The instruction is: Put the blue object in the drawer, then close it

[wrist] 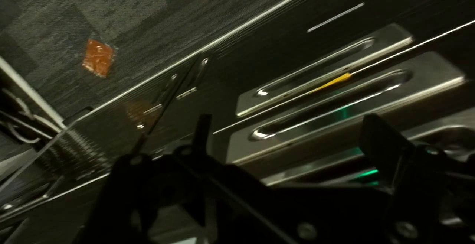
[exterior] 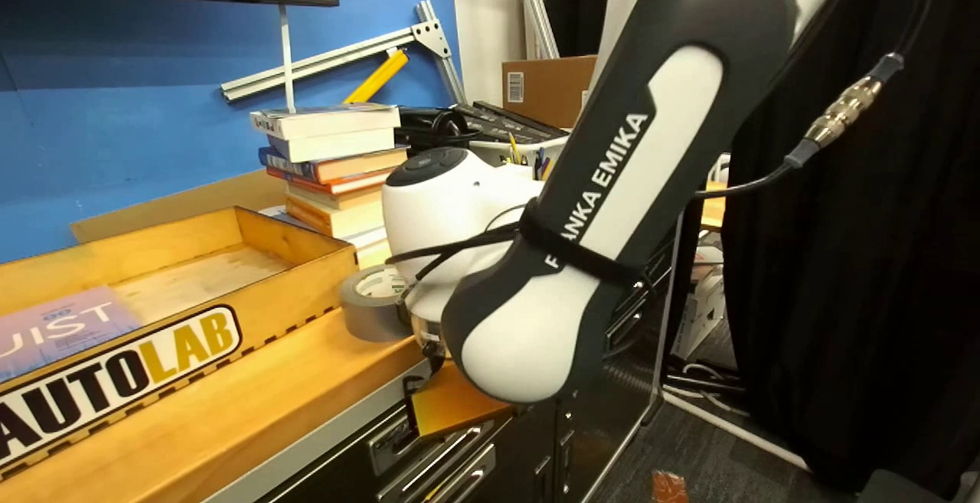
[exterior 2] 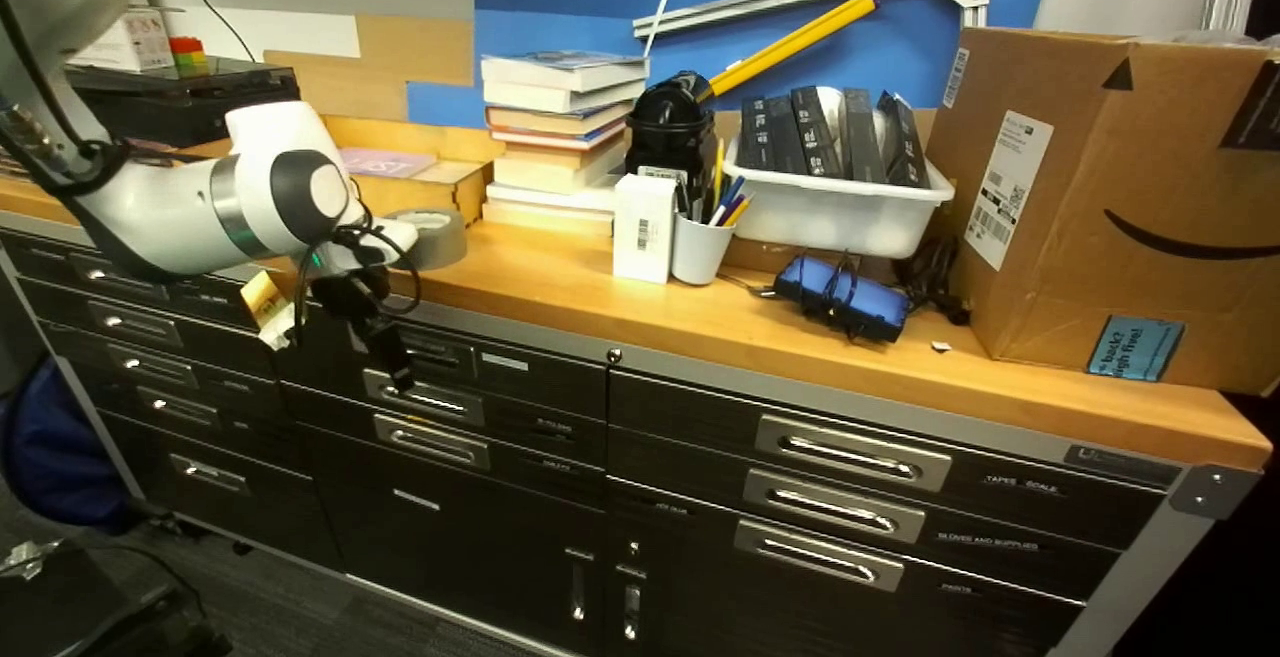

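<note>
Near the dark, shut-looking drawer fronts [exterior 2: 520, 402], gripper [wrist: 289, 129] hangs w/ its fingers [wrist: 382, 143] well apart, nothing seen btwn them. Blue object visible on the countertop by the cardboard box, but can't tell which drawer's meant. Main risk imo: hooking the wrong steel pull [wrist: 334, 106] b/c several sit close together; yellow sliver [wrist: 336, 81] btwn two pulls might also bind a drawer.

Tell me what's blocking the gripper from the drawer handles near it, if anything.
Nothing visible blocks it. In the wrist view, two drawer handles show beyond the open gripper, with no object standing in between. A yellow strip sits at the seam between the two handles, probably too slight to obstruct.
</note>
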